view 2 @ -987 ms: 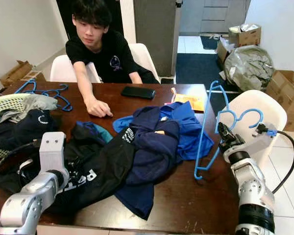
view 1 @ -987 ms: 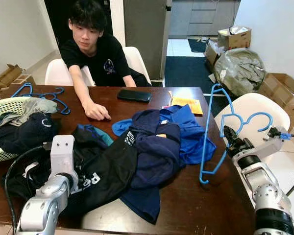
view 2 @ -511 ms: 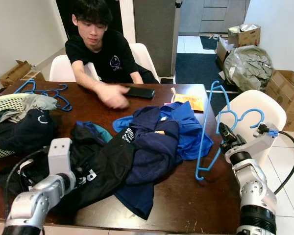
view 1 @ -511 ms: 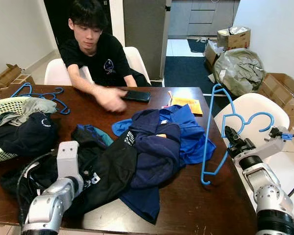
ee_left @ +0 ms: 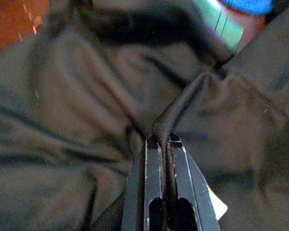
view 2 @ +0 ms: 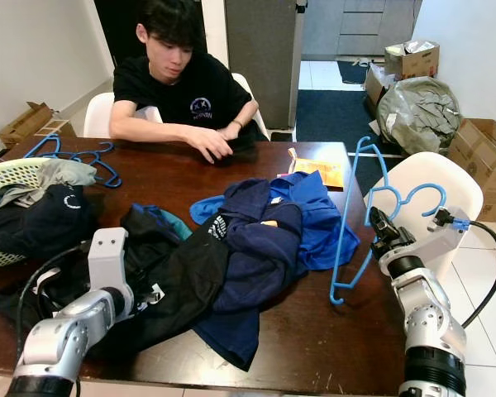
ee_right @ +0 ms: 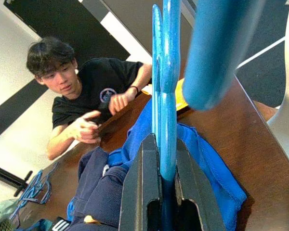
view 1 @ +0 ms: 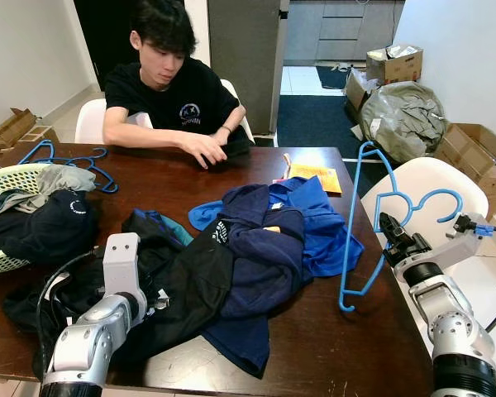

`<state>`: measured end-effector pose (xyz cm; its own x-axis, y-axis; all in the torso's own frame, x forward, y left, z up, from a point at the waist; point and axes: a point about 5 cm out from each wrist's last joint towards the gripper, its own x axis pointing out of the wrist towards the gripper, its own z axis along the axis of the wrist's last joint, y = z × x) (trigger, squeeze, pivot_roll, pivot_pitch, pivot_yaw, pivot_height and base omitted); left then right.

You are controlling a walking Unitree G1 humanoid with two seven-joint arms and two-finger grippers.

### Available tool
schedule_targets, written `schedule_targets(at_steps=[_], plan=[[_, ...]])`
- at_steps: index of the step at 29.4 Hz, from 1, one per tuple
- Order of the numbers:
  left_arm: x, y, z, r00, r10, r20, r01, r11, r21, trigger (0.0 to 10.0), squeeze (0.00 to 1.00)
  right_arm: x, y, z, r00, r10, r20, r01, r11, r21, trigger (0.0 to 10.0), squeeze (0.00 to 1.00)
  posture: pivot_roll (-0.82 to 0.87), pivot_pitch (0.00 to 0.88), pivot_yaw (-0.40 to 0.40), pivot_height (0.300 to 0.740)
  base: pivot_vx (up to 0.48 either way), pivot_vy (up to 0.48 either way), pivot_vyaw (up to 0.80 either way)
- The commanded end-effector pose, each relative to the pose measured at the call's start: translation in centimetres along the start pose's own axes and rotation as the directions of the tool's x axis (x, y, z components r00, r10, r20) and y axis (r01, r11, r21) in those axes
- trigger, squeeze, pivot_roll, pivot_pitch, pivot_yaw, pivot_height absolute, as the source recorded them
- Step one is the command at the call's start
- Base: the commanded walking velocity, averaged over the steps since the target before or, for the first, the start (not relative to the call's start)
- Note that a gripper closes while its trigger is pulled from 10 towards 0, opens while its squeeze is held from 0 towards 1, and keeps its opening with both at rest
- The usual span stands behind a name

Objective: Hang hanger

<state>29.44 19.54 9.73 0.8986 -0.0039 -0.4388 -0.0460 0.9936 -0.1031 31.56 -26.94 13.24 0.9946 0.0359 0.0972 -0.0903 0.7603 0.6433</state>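
A blue plastic hanger stands upright at the table's right edge, its hook pointing right over a white chair. My right gripper is shut on it near the neck; in the right wrist view the hanger rises from between the fingers. My left gripper is shut on a fold of a black garment at the front left of the table; a white tag lies beside the fingers. A navy garment and a blue shirt lie heaped in the middle.
A person sits at the far side with both hands on a black phone. A laundry basket with clothes stands at the left, spare blue hangers behind it. Yellow paper lies far right. White chair, boxes and a bag are at the right.
The person's hand drew back from mid-table to the phone, and the person now leans in with both arms. My left arm shifted slightly rightward on the black garment. The right arm held still.
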Motion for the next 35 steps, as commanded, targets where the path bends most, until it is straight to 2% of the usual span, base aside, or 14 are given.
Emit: schedule_targets(at_steps=[1, 7, 8, 10, 11, 13, 15, 16, 18, 19, 20, 21, 25, 35], plan=[[-0.2, 0.2, 1.2, 0.999, 0.001, 0.047, -0.002, 1.000, 0.027, 0.0, 0.00, 0.1, 0.3, -0.1, 1.000, 0.007, 0.002, -0.007, 1.000, 0.004, 10.0, 0.00, -0.04, 0.029, 0.014, 0.740, 0.000, 0.000, 0.00], [-0.3, 0.6, 4.2, 0.990, -0.004, 0.142, -0.001, 0.999, 0.037, 0.0, 0.00, 0.2, 0.3, -0.3, 1.000, 0.006, 0.006, -0.006, 1.000, 0.012, 10.0, 0.00, -0.04, 0.013, 0.018, 0.740, 0.000, 0.000, 0.00], [-0.9, 0.5, 8.1, 0.962, -0.046, 0.268, 0.033, 0.998, 0.051, 0.0, 0.00, 0.3, 0.3, -0.4, 1.000, 0.005, 0.008, -0.005, 1.000, 0.015, 10.0, 0.00, -0.03, 0.007, 0.018, 0.740, 0.000, 0.000, 0.00], [-1.5, 0.2, 10.9, 0.932, -0.080, 0.353, 0.057, 0.995, 0.076, 0.0, 0.00, 0.3, 0.3, -0.4, 1.000, 0.004, 0.008, -0.004, 1.000, 0.018, 10.0, 0.00, -0.03, 0.006, 0.017, 0.740, 0.000, 0.000, 0.00], [-2.3, -0.2, 13.6, 0.896, -0.126, 0.425, 0.088, 0.990, 0.109, 0.0, 0.00, 0.4, 0.3, -0.5, 1.000, 0.005, 0.008, -0.005, 1.000, 0.020, 10.0, 0.00, -0.02, 0.000, 0.018, 0.740, 0.000, 0.000, 0.00], [-2.3, -0.2, 13.6, 0.896, -0.126, 0.425, 0.088, 0.990, 0.109, 0.0, 0.00, 0.4, 0.3, -0.5, 1.000, 0.005, 0.008, -0.005, 1.000, 0.020, 10.0, 0.00, -0.02, 0.000, 0.018, 0.740, 0.000, 0.000, 0.00], [-4.3, -2.0, 18.8, 0.796, -0.265, 0.544, 0.169, 0.961, 0.219, 0.0, 0.00, 0.5, 0.3, -0.7, 1.000, 0.006, 0.009, -0.006, 1.000, 0.025, 10.0, 0.00, -0.02, 0.000, 0.021, 0.740, 0.000, 0.000, 0.00], [-4.3, -2.0, 18.8, 0.796, -0.265, 0.544, 0.169, 0.961, 0.219, 0.0, 0.00, 0.5, 0.3, -0.7, 1.000, 0.006, 0.009, -0.006, 1.000, 0.025, 10.0, 0.00, -0.02, 0.000, 0.021, 0.740, 0.000, 0.000, 0.00], [-5.9, -4.0, 21.7, 0.712, -0.389, 0.584, 0.227, 0.915, 0.333, 0.0, 0.00, 0.6, 0.3, -0.8, 1.000, 0.006, 0.011, -0.006, 1.000, 0.030, 10.0, 0.00, -0.01, 0.000, 0.024, 0.740, 0.000, 0.000, 0.00], [-5.9, -4.0, 21.7, 0.712, -0.389, 0.584, 0.227, 0.915, 0.333, 0.0, 0.00, 0.6, 0.3, -0.8, 1.000, 0.006, 0.011, -0.006, 1.000, 0.030, 10.0, 0.00, -0.01, 0.000, 0.024, 0.740, 0.000, 0.000, 0.00], [-6.4, -5.1, 22.3, 0.680, -0.449, 0.580, 0.253, 0.886, 0.389, 0.0, 0.00, 0.6, 0.3, -0.8, 1.000, 0.005, 0.013, -0.005, 0.999, 0.032, 10.0, 0.00, -0.02, 0.000, 0.026, 0.740, 0.000, 0.000, 0.00], [-6.4, -5.1, 22.3, 0.680, -0.449, 0.580, 0.253, 0.886, 0.389, 0.0, 0.00, 0.6, 0.3, -0.8, 1.000, 0.005, 0.013, -0.005, 0.999, 0.032, 10.0, 0.00, -0.02, 0.000, 0.026, 0.740, 0.000, 0.000, 0.00], [-7.1, -7.6, 22.0, 0.644, -0.548, 0.535, 0.308, 0.825, 0.474, 0.0, 0.00, 0.6, 0.3, -0.9, 1.000, 0.003, 0.017, -0.004, 0.999, 0.036, 10.0, 0.00, -0.02, 0.000, 0.030, 0.740, 0.000, 0.000, 0.00], [-7.4, -7.7, 22.0, 0.642, -0.570, 0.512, 0.304, 0.803, 0.513, 0.0, 0.00, 0.6, 0.2, -1.1, 1.000, 0.005, 0.014, -0.005, 0.999, 0.039, 10.0, 0.00, -0.01, 0.000, 0.024, 0.740, 0.000, 0.000, 0.00]])
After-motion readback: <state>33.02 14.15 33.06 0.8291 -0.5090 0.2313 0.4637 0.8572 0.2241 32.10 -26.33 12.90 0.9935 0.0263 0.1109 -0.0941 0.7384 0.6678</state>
